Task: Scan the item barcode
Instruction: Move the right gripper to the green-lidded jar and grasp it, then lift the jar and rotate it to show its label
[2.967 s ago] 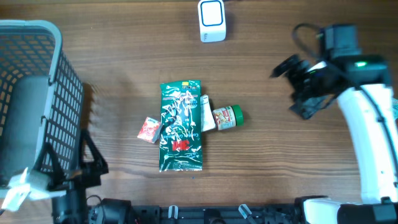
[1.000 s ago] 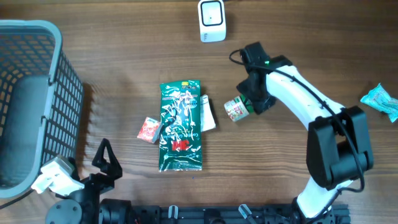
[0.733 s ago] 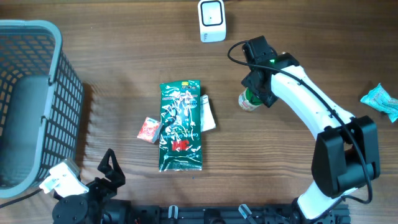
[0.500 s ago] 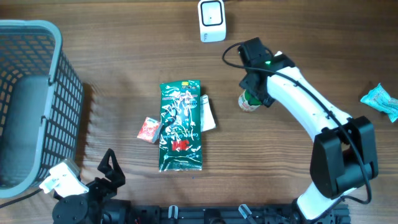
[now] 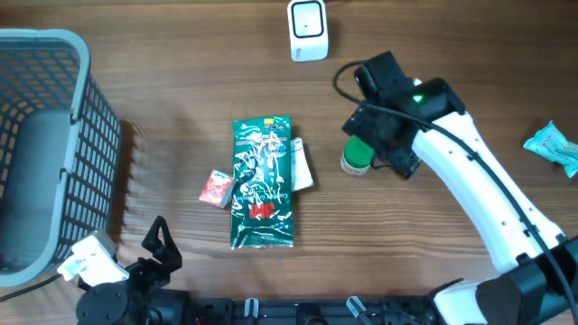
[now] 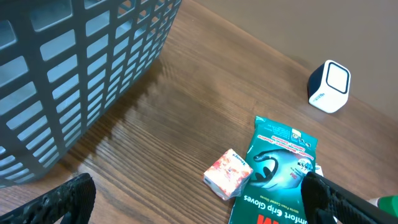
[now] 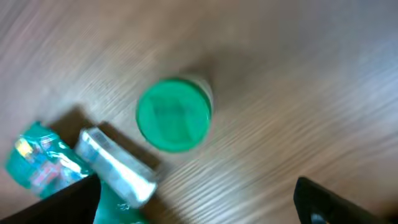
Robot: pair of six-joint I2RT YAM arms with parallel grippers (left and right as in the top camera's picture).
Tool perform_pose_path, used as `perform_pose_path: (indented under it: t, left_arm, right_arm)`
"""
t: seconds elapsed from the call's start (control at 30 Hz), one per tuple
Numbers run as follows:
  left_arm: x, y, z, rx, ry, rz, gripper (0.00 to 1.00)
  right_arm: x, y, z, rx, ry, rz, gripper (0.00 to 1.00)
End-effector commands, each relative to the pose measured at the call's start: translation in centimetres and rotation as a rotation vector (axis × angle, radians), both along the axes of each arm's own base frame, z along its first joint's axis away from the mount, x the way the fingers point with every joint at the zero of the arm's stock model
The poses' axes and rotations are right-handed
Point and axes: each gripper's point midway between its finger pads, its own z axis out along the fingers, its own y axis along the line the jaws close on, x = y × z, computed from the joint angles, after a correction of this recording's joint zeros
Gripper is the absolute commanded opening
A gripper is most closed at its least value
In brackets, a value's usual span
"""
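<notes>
The item, a small jar with a green lid (image 5: 358, 155), stands upright on the wood table, right of the glove packet. My right gripper (image 5: 377, 137) hovers over it, open and holding nothing. In the right wrist view the green lid (image 7: 174, 115) is seen from above, blurred, ahead of the open right gripper (image 7: 199, 205), not between its fingers. The white scanner (image 5: 308, 30) sits at the table's far edge. My left gripper (image 6: 202, 202) is open and empty at the near left, high over the table.
A green glove packet (image 5: 263, 182) lies mid-table with a small red box (image 5: 216, 188) on its left and a white tube (image 5: 301, 167) on its right. A grey basket (image 5: 54, 144) fills the left side. A teal packet (image 5: 553, 147) lies far right.
The right gripper lifted the lying jar, stood it upright a little further right, then opened and let go. The left arm moved lower.
</notes>
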Motion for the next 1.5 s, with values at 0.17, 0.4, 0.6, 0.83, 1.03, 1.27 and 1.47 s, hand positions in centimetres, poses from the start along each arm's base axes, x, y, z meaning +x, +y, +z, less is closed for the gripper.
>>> perform_pose_path:
  t: [0.17, 0.4, 0.6, 0.83, 1.03, 1.27, 1.47]
  left_arm:
    - [0.0, -0.1, 0.0, -0.012, -0.007, 0.001, 1.0]
    - [0.0, -0.1, 0.0, -0.012, -0.007, 0.001, 1.0]
    - [0.0, -0.1, 0.0, -0.012, -0.007, 0.001, 1.0]
    - [0.0, -0.1, 0.0, -0.012, -0.007, 0.001, 1.0]
    - [0.0, -0.1, 0.0, -0.012, -0.007, 0.001, 1.0]
    - [0.0, -0.1, 0.0, -0.012, -0.007, 0.001, 1.0]
    - [0.0, -0.1, 0.0, -0.012, -0.007, 0.001, 1.0]
  right_arm:
    - [0.2, 3.7, -3.3, 0.232, 0.178, -0.637, 1.0]
    - [3.1, 2.5, -7.9, 0.156, 0.171, -0.671, 1.0]
    - [3.3, 2.5, -12.7, 0.093, 0.255, -0.66, 0.99]
    - [3.4, 2.0, -14.4, 0.044, 0.268, -0.513, 0.69]
    - [3.8, 2.4, -13.5, 0.034, 0.252, 0.109, 0.62]
    - [3.7, 4.4, -11.3, 0.104, 0.197, 0.874, 0.62]
    - [4.1, 4.4, -11.3, 0.076, 0.16, 1.09, 0.73]
